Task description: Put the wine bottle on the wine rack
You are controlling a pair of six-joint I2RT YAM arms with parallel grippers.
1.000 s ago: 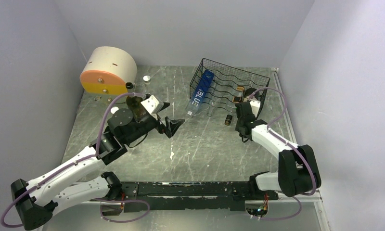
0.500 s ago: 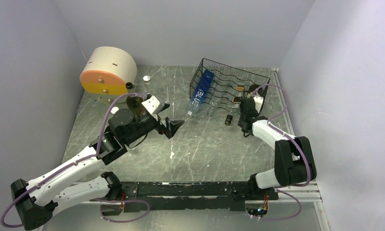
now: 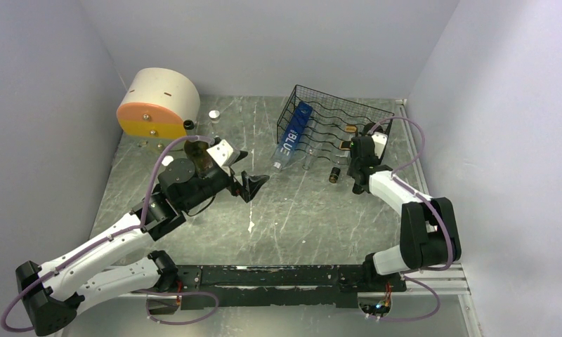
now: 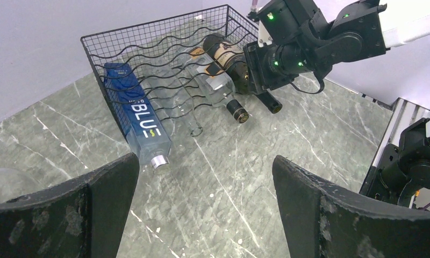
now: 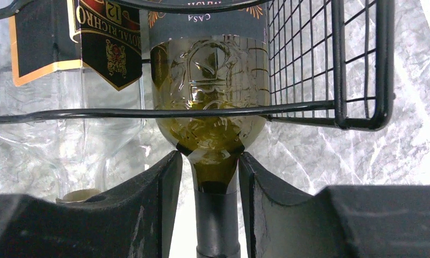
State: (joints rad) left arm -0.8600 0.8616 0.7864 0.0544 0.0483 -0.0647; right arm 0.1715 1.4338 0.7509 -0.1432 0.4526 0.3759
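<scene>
The grey marbled table (image 3: 299,210) fills the booth. At its back left corner sits a big cream drum with an orange face (image 3: 155,102). Across from it, at the back right, is the wine rack (image 3: 332,119), black wire with wavy rows and a mesh side. The left arm reaches out over the middle of the table, and the left gripper (image 3: 254,184) hangs there with its fingers spread wide and nothing between them, well apart from the rack. A tall blue bottle (image 3: 293,133) lettered BLUE lies in the rack's leftmost row, its cap end poking out past the front edge. The wine bottle (image 5: 210,70), dark green embossed glass with a black label, lies in the row right beside the mesh side. Its body is tucked under a wavy wire and its neck points out the front. The right gripper (image 5: 208,157) has a finger on either side of that neck, very close to the glass. A sliver of light shows on one side, so I cannot tell whether it is pinching or loose. Just beside the wine bottle lies a clear bottle with a black and gold label (image 5: 67,54). A small white cap (image 3: 213,114) sits near the drum.
</scene>
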